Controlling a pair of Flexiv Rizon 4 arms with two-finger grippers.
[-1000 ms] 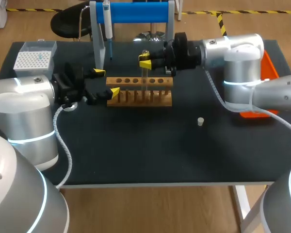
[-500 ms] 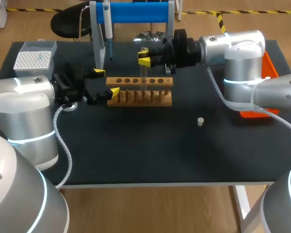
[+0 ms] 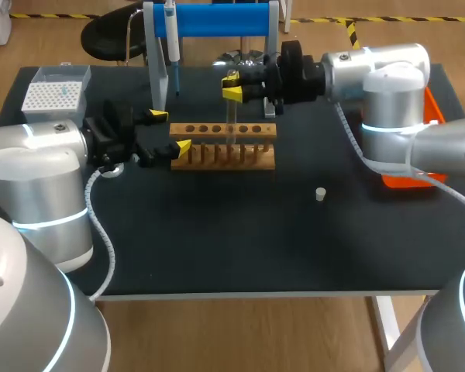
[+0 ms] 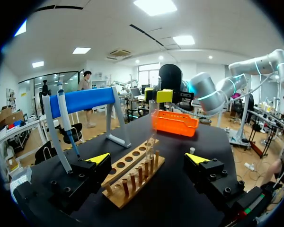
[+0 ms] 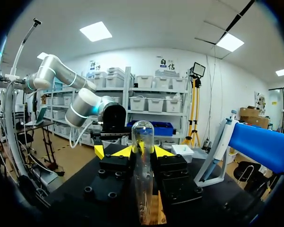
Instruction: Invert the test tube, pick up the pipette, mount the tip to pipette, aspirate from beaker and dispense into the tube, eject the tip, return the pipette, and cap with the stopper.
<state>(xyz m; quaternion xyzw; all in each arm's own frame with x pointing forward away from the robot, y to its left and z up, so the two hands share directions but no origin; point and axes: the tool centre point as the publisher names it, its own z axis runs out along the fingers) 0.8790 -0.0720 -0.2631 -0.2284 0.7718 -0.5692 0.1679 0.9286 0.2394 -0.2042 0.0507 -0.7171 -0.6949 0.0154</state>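
Note:
My right gripper is shut on a clear glass test tube, which it holds upside down over the wooden rack. In the right wrist view the tube stands between the yellow fingertips with its rounded end above them. My left gripper stands open at the rack's left end with nothing between its fingers. In the left wrist view the rack lies ahead between the wide fingertips. The pipette hangs on the blue stand. A small white stopper lies to the right of the rack.
A white tip box sits at the back left corner. An orange tray lies behind my right arm at the right edge. The blue stand's legs rise just behind the rack.
My right gripper has risen and moved slightly back with the test tube, drawing it up from the rack. The left arm has not moved.

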